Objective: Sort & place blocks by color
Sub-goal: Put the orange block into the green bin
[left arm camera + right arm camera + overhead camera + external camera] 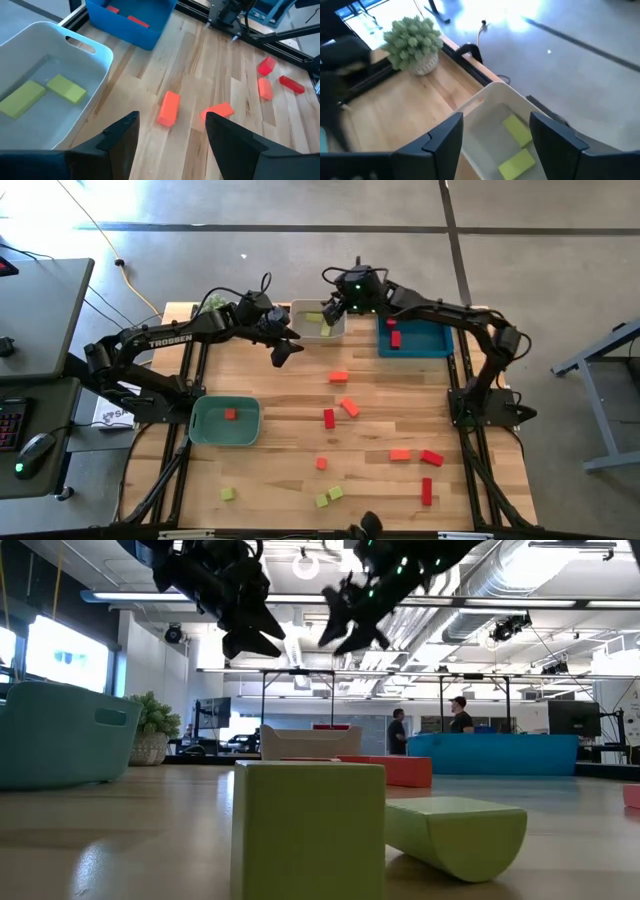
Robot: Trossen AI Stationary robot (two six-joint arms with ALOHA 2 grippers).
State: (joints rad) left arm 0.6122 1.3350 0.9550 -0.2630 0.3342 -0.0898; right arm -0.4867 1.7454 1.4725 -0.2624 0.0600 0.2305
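My right gripper (330,310) hangs open above the white tray (318,330), with nothing between its fingers. In the right wrist view, two yellow-green blocks (516,130) lie flat on that tray's floor below my right gripper (497,135). My left gripper (283,352) hovers open and empty over the table just left of the white tray. An orange block (168,107) lies on the wood beyond my left gripper (172,135). Several red, orange and yellow-green blocks (349,407) lie scattered over the table's middle and near part. In the low view both grippers (250,635) (350,632) hang high above the table.
A blue tray (430,345) with red blocks stands at the far right. A teal tray (210,430) holding one orange block sits at the left. A fuzzy green plant (412,40) in a white pot stands at the far left corner. Bare wood lies between the trays.
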